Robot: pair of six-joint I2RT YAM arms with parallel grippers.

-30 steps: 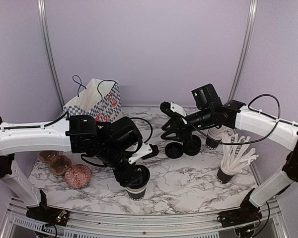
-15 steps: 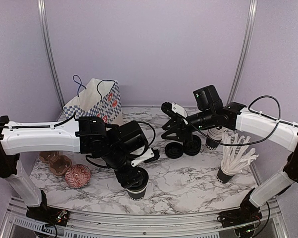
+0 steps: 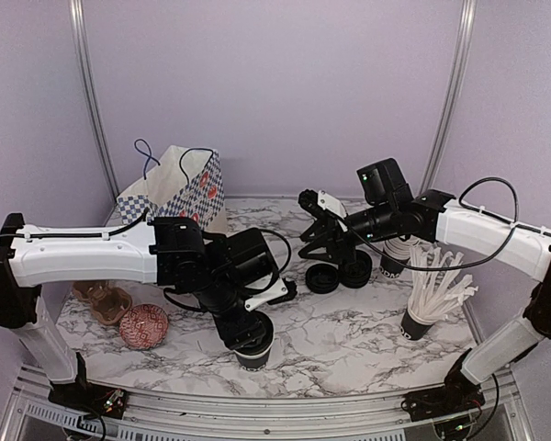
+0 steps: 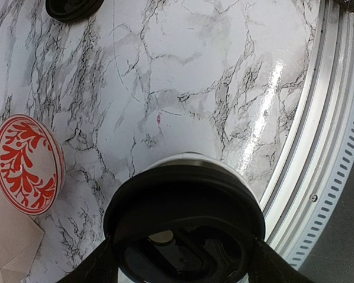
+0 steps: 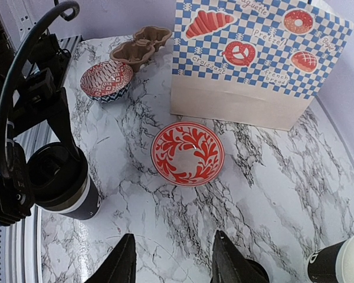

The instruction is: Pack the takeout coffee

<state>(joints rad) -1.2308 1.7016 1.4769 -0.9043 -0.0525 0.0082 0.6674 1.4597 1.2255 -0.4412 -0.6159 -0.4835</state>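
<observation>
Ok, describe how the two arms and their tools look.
Both share one build: the left arm and right arm have white shells between black joints, with thin black cables looping alongside. A black box with a small green light sits at the right wrist. The left tool and right tool are black; the right's two fingers taper.

Upright black cup point(image 3: 256, 356), black lid point(image 4: 186, 200) on top

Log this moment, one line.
left claw: clamped on lid atop cup, near edge | right claw: open, empty, near loose lids | paper bag: standing, rear left
</observation>
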